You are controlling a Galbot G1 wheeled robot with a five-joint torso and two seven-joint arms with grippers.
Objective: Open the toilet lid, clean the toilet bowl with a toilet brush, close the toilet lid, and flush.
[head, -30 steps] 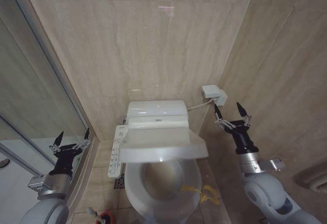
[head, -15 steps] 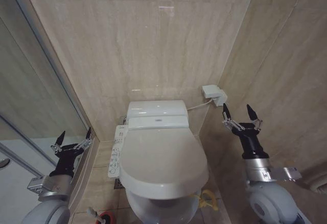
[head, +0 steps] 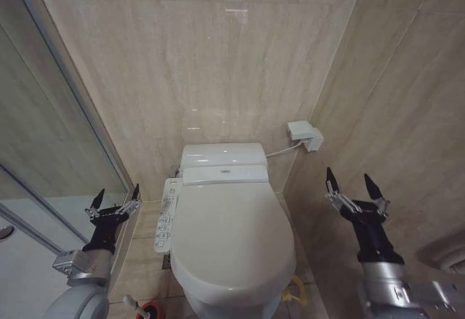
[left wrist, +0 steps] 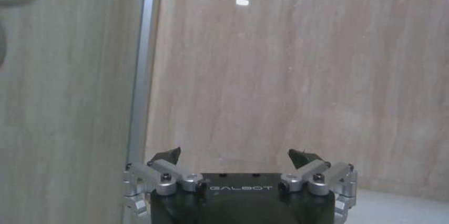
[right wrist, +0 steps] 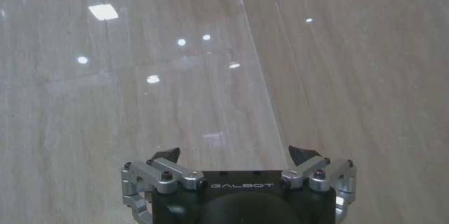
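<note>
The glossy white toilet lid [head: 232, 239] is nearly shut over the seat, hiding the toilet bowl. A yellow loop [head: 294, 287] hangs at the lid's front right edge. The toilet brush [head: 142, 309], a thin white handle in a red-orange holder, stands on the floor left of the toilet. My right gripper [head: 348, 177] is open and empty, raised to the right of the lid near the side wall; the right wrist view shows it [right wrist: 235, 153] facing bare tile. My left gripper [head: 118, 190] is open and empty to the left of the toilet, and the left wrist view shows it [left wrist: 236, 155] facing the wall.
A white control panel [head: 166, 224] runs along the toilet's left side, and the tank [head: 221, 160] stands behind the lid. A white wall box [head: 304, 134] with a cable sits at the back right. A glass shower door [head: 51, 152] bounds the left; tiled walls close in behind and on the right.
The lid has dropped from half raised to nearly shut over the bowl. My right gripper has moved rightward, away from the lid. The left gripper shifted slightly.
</note>
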